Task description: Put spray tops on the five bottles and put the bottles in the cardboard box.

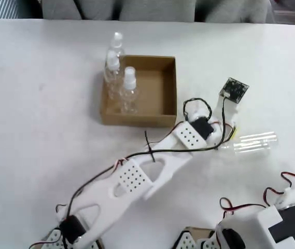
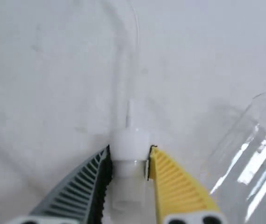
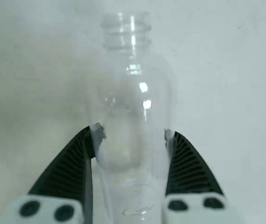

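Observation:
My left gripper (image 2: 128,153) is shut on a white spray top (image 2: 129,140), whose thin clear tube (image 2: 132,56) points away over the table. In the high view this gripper (image 1: 225,136) sits just right of the cardboard box (image 1: 139,120), beside a clear uncapped bottle (image 1: 253,141) lying on its side; the same bottle (image 2: 252,158) shows close by in the left wrist view. My right gripper (image 3: 130,135) is shut around the body of another clear bottle (image 3: 130,84) with an open threaded neck. Three capped bottles (image 1: 128,91) stand along the box's left side.
The left arm (image 1: 137,174) stretches diagonally across the front of the white table (image 1: 43,104), passing the box's front right corner. The right arm's body (image 1: 284,220) sits at the front right edge. Chairs line the table's far edge.

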`<action>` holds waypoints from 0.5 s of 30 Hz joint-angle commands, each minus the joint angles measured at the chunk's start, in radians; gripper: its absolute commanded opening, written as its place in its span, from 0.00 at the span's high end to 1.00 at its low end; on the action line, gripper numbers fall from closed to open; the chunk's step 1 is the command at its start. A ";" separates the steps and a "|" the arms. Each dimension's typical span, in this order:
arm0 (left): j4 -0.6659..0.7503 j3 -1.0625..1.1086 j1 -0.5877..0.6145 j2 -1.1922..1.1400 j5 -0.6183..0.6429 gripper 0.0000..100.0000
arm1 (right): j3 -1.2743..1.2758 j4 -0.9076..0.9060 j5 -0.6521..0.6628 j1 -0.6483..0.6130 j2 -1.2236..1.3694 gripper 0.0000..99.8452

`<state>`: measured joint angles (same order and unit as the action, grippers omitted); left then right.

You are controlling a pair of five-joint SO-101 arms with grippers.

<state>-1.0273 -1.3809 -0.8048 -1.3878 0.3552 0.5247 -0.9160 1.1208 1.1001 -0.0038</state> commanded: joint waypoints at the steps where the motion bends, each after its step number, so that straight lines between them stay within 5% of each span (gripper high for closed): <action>1: -0.222 -0.184 -0.015 0.073 -0.015 0.98 | -0.005 -0.005 -0.003 -0.005 -0.012 0.98; 6: -0.559 -0.285 -0.008 0.170 -0.034 0.98 | -0.005 -0.002 -0.003 -0.005 -0.012 0.98; 9: -0.738 -0.288 -0.005 0.275 -0.152 0.98 | -0.005 -0.001 -0.003 -0.005 -0.012 0.98; 15: -0.767 -0.169 0.045 0.453 -0.207 0.98 | -0.005 -0.001 -0.003 -0.005 -0.012 0.98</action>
<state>-1.7822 -1.5988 -0.7956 -1.0810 0.1649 0.5247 -0.9160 1.1208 1.1001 -0.0038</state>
